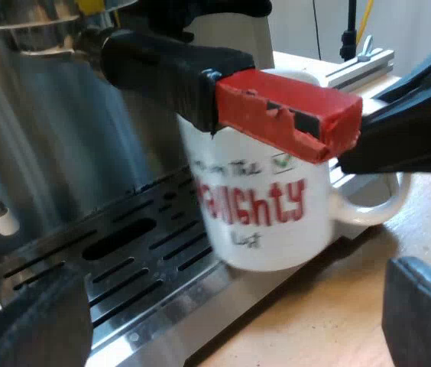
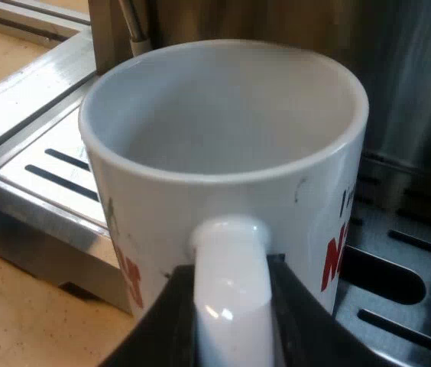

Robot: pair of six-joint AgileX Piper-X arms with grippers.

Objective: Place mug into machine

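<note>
Left wrist view: the left gripper (image 1: 231,313) is seen with its fingers (image 1: 36,321) spread wide and nothing gripped, one finger over the slotted tray (image 1: 124,252) of the machine (image 1: 63,122), the other over the worktop (image 1: 330,306). The white mug (image 1: 261,222), lettered in red, is found at the tray's outer edge, where the tray meets the worktop. Whether it rests on the tray cannot be told. The dark holder handle (image 1: 162,65) is locked into the machine, and its red end (image 1: 284,115) is seen in front of the mug's rim.

Right wrist view: the right gripper (image 2: 231,336) is pinched on the mug handle (image 2: 231,267), with a finger (image 2: 162,321) at each side. The mug's bare white inside is seen from above. The tray's edge and slots lie beneath the mug, and a steam wand (image 2: 133,23) stands just beyond it.
</note>
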